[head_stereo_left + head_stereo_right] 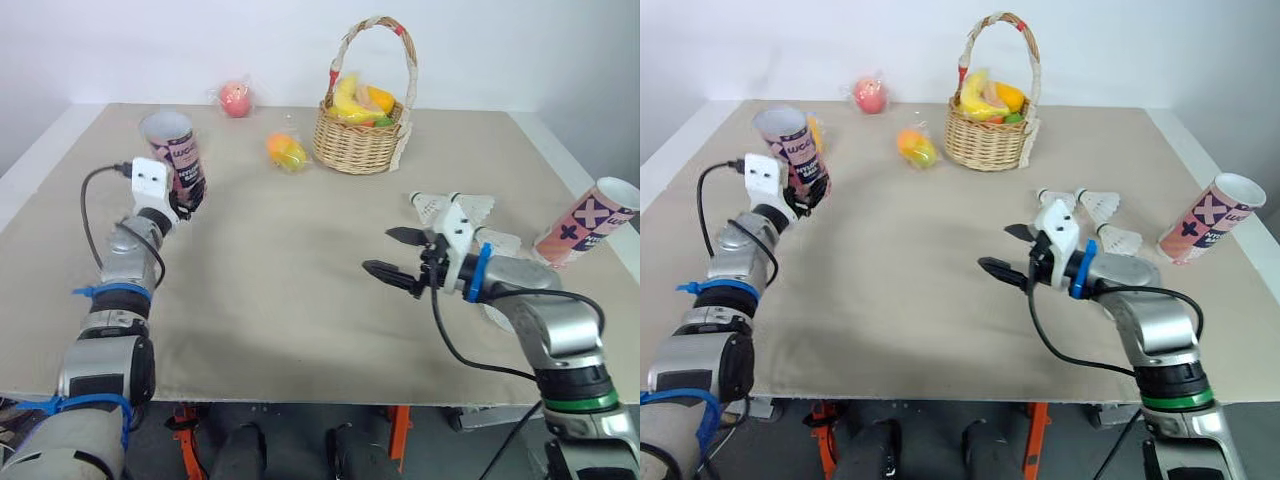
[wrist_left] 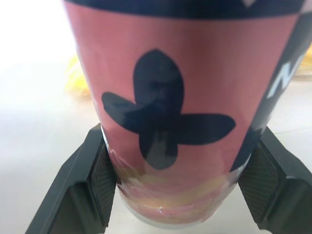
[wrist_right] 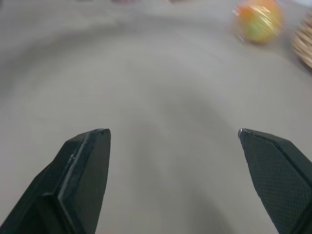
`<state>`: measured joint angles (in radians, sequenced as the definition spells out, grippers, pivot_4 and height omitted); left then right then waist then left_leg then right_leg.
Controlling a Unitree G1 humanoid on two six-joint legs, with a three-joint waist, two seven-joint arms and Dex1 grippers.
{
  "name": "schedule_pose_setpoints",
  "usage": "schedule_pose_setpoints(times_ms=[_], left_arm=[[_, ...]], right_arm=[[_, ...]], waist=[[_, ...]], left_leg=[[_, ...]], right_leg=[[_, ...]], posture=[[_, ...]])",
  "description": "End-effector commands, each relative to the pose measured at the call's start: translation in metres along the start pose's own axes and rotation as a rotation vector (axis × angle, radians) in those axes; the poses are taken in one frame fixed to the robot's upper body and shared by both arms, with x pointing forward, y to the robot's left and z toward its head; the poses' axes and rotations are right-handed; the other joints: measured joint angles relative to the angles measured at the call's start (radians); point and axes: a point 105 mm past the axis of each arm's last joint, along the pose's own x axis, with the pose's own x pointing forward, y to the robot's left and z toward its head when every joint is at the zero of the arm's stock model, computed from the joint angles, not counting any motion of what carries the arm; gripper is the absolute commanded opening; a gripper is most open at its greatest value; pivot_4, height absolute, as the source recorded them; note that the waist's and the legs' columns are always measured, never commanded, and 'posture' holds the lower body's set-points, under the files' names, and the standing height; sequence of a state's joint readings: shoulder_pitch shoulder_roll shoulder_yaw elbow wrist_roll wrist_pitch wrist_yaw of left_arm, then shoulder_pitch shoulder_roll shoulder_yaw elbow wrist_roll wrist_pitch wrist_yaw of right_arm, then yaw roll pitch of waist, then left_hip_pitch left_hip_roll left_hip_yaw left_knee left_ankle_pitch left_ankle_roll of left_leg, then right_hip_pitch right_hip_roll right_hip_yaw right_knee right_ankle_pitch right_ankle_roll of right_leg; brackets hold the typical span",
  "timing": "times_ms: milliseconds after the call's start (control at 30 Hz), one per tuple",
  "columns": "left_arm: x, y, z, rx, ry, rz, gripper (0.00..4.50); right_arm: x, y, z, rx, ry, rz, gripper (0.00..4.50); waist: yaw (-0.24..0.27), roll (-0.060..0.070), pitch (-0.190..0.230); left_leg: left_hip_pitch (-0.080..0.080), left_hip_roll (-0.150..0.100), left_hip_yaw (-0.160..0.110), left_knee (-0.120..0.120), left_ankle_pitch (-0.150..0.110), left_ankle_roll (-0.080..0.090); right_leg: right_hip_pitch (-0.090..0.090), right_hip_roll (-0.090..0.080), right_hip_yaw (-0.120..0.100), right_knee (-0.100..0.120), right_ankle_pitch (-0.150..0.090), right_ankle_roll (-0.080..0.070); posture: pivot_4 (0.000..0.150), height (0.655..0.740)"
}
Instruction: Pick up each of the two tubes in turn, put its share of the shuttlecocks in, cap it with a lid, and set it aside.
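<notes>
On the far left part of the table (image 1: 280, 300), the left gripper (image 2: 181, 129) is closed around the lower end of the first tube (image 1: 175, 150), a pink tube with dark markings; in the left wrist view one black finger presses on each side of it. The tube is nearly upright with its open mouth on top, and I cannot tell whether its bottom touches the table. The right gripper (image 1: 380, 250) hangs over bare table on the right, well apart from that tube, with its two fingers spread wide and nothing between them. Just behind it lie a few white shuttlecocks (image 1: 1102, 203), loose on the table. Beyond them, near the right edge of the table, the second tube (image 1: 585, 225) sits tilted, its open mouth pointing up and to the right. At the back of the table stands a wicker basket (image 1: 360, 145) holding fruit. An orange fruit (image 1: 287, 152) lies just to the left of the basket, and a red fruit (image 1: 236, 98) lies farther back and left.
</notes>
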<state>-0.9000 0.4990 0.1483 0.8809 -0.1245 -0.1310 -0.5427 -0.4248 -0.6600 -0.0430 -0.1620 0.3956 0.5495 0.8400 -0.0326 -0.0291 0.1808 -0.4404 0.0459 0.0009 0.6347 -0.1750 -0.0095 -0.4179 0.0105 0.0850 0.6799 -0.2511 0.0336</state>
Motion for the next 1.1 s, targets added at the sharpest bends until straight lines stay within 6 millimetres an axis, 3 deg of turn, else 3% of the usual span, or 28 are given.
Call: schedule_pose_setpoints(times_ms=[33,200,333,467,667,1100], left_arm=[[-0.01,-0.027,0.022,0.133,0.032,-0.31,3.21],[-0.045,-0.041,0.03,0.32,0.167,-0.634,3.21],[-0.073,-0.045,0.037,0.478,0.283,-0.846,3.21],[-0.082,-0.052,0.04,0.513,0.304,-0.936,3.21],[-0.11,-0.088,0.033,0.425,0.311,-1.172,3.21],[-0.128,-0.094,0.008,0.433,0.431,-1.238,3.21]], right_arm=[[-0.014,-0.014,0.008,-0.011,-0.016,-0.092,4.5],[-0.015,-0.017,0.004,0.014,-0.01,-0.165,4.5],[0.001,-0.03,-0.006,0.034,0.015,-0.322,4.5],[0.016,-0.045,-0.015,0.013,0.053,-0.441,4.5],[0.029,-0.08,-0.021,-0.009,0.091,-0.609,4.5],[0.048,-0.113,-0.035,0.052,0.118,-0.677,4.5]], waist=[[-0.001,0.0,0.0],[-0.016,0.0,0.0],[-0.018,0.001,0.0],[-0.013,0.001,0.0],[-0.014,0.001,0.0],[-0.017,0.001,0.0]], left_leg=[[0.0,0.0,0.0,0.0,0.0,0.0],[0.001,0.002,0.0,-0.001,0.0,0.0],[0.001,0.004,0.0,-0.001,0.0,0.0],[0.001,0.004,0.001,0.0,0.001,0.001],[-0.001,0.002,0.003,0.0,0.002,0.002],[-0.001,0.003,0.002,-0.002,0.001,0.003]], right_leg=[[0.0,0.0,0.0,0.0,0.0,0.0],[-0.002,0.002,0.0,0.002,-0.001,-0.002],[-0.003,0.004,0.0,0.003,-0.002,-0.002],[-0.003,0.004,0.0,0.004,-0.003,-0.001],[-0.004,0.001,0.002,0.003,-0.002,0.0],[-0.006,0.002,0.001,0.003,-0.003,-0.004]], posture=[[0.15,0.74],[0.15,0.74],[0.15,0.74],[0.15,0.74],[0.15,0.74],[0.15,0.74]])
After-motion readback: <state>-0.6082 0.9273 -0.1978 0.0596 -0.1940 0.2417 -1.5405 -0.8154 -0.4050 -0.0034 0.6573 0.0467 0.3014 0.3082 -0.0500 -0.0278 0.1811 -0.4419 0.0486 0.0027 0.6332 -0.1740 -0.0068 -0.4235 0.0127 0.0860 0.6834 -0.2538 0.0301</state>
